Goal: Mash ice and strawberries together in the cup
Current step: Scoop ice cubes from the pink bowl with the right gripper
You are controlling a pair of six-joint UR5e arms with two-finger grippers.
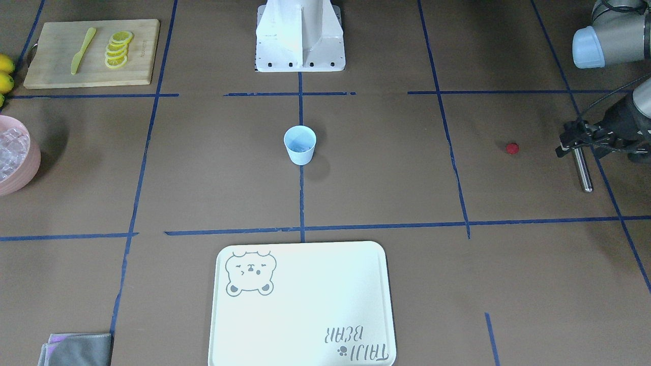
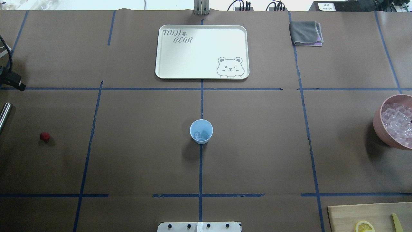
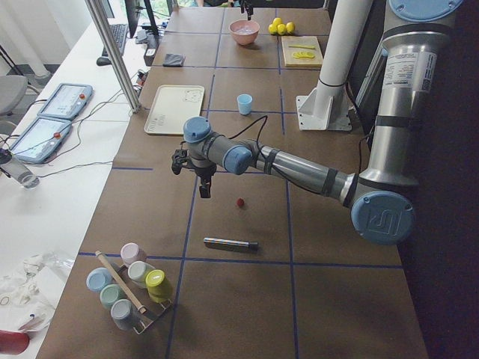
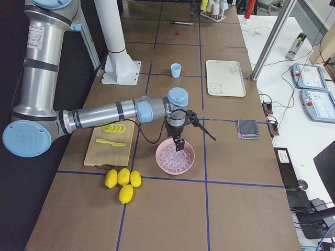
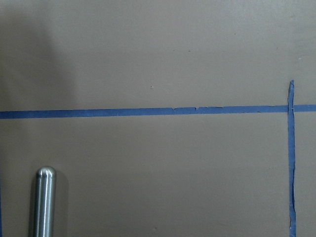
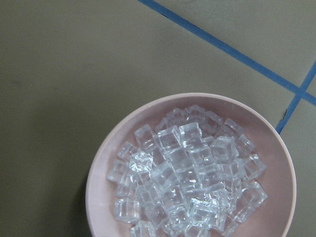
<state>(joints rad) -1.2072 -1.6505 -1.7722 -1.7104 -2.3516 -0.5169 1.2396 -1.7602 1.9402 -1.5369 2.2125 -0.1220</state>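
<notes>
Upright at mid-worktop, astride a blue tape line: small pale blue cup, a few clear ice cubes at its bottom. Well apart toward the robot's left, alone: one small red ball. More glassy cubes heaped in a pink bowl at the right edge.

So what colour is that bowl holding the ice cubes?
Pink. The bowl shows best in the right wrist view.

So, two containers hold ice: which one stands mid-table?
The pale blue cup, with a few ice cubes; the pink bowl, heaped full, sits at the robot's far right.
</notes>
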